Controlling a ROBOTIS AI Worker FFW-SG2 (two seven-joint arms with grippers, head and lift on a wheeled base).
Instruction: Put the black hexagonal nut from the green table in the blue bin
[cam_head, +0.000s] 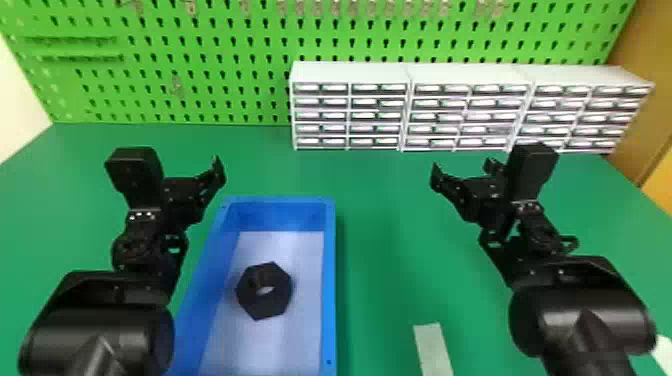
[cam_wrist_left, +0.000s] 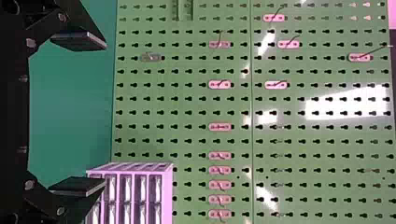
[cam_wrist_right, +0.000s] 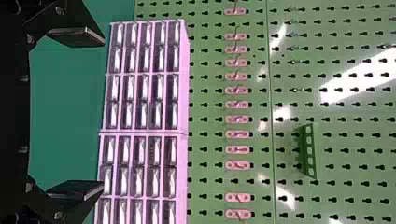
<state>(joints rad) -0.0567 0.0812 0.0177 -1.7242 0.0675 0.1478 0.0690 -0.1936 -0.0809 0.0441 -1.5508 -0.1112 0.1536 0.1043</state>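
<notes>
Nut (cam_head: 265, 303), black and hexagonal: lies flat inside the long blue rectangular bin (cam_head: 330, 270) on the green table (cam_head: 380, 240), nearer the left side wall. Faces its round hole upward, short axis upright; points one corner toward the bin's far end. Near the far left corner, black left gripper (cam_head: 196, 186) with fingers spread wide; well right of the bin, black right gripper (cam_head: 465, 175) with fingers likewise parted.
</notes>
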